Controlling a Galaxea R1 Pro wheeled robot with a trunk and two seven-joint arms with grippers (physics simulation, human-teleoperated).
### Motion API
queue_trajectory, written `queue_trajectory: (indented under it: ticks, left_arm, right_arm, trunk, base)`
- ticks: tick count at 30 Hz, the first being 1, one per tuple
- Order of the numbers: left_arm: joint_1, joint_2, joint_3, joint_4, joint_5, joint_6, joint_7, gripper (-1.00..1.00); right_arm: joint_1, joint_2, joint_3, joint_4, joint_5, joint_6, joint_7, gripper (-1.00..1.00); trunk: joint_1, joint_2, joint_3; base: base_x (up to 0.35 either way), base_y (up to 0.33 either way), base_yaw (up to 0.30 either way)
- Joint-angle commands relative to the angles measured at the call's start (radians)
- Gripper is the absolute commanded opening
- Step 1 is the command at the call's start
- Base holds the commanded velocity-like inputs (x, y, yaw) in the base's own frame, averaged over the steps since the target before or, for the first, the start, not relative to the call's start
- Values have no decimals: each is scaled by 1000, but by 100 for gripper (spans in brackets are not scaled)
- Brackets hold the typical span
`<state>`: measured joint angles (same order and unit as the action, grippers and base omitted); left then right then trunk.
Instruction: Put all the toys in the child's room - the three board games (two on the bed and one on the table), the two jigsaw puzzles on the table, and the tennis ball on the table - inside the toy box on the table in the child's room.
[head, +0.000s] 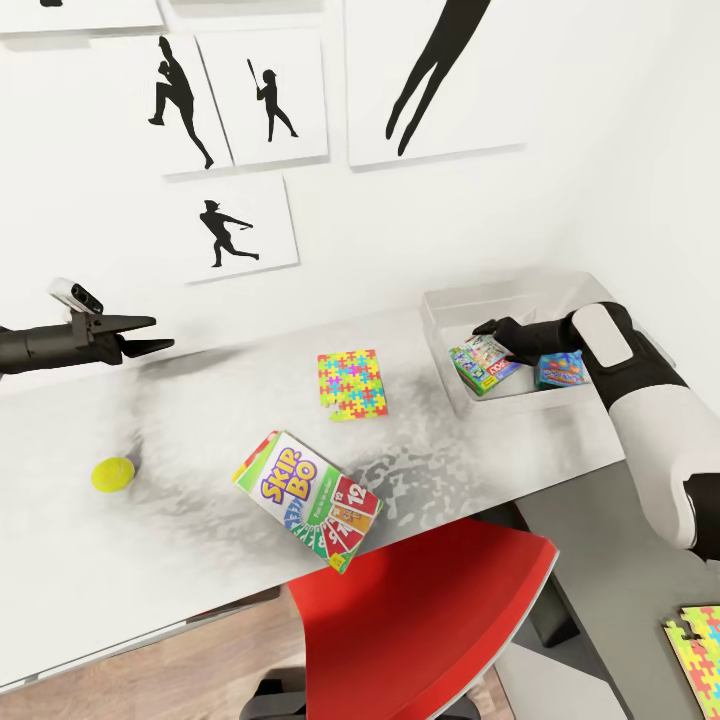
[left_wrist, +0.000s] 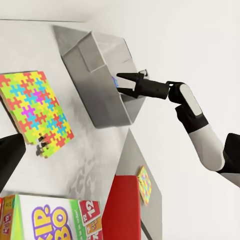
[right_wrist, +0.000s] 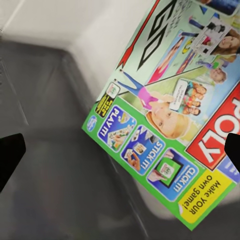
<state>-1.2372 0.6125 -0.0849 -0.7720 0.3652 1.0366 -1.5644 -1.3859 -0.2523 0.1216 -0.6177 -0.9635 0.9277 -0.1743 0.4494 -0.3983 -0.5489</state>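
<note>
The right gripper (head: 497, 334) is reached into the toy box (head: 440, 305) at the table's (head: 150, 540) far right corner, and its fingers are seen spread apart in the left wrist view (left_wrist: 125, 84), over a green-edged white-and-red game box (head: 487, 363). That box is shown large in the right wrist view (right_wrist: 170, 125), cut off by the frame, with the left dark fingertip clear of it and the right one overlapping it in view; whether it is touched cannot be told. A smaller blue game box (head: 560, 368) is partly hidden behind the right arm, inside the toy box. The left gripper (head: 140, 335) is held above the table's left end, jaws apart and empty.

On the open table top a SKIP-BO box (head: 308, 498) lies near the front edge, just behind a red chair (head: 430, 620) that is tucked under that edge. A jigsaw puzzle (head: 350, 382) lies flat mid-table, well apart from the toy box, with bare surface around it. A tennis ball (head: 113, 474) rests toward the left, apart from everything. A second puzzle (head: 700, 645) is cut off at the lower right, on a lower grey surface (head: 610, 560) beside the table. Silhouette prints (head: 245, 225) hang on the white wall.
</note>
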Motion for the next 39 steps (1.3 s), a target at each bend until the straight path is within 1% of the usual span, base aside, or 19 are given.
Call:
queue_trajectory:
  ticks: [1, 12, 22, 33, 39]
  left_arm:
    - [-1, 1, -4, 1, 0, 11, -6, 100]
    - [-1, 1, -4, 1, -1, 11, -6, 100]
    - [-1, 1, -3, 0, 0, 11, -6, 100]
    - [-1, 1, -4, 1, 0, 11, -6, 100]
    - [-1, 1, -4, 0, 0, 11, -6, 100]
  right_arm:
    - [-1, -1, 6, -1, -11, 1, -9, 100]
    - [-1, -2, 6, -22, -11, 4, -10, 100]
    - [-1, -5, 6, -49, -11, 33, -10, 100]
    - [0, -8, 2, -83, -12, 45, -10, 100]
    - [1, -8, 1, -87, -12, 46, -10, 100]
  trunk:
    - [1, -2, -1]
    - [1, -2, 13]
    - [1, -2, 29]
    - [1, -2, 47]
    - [1, -2, 57]
  base:
    - [0, 0, 0]
    - [0, 0, 0]
    - [-16, 0, 0]
    - [-159, 0, 0]
    - [-66, 0, 0]
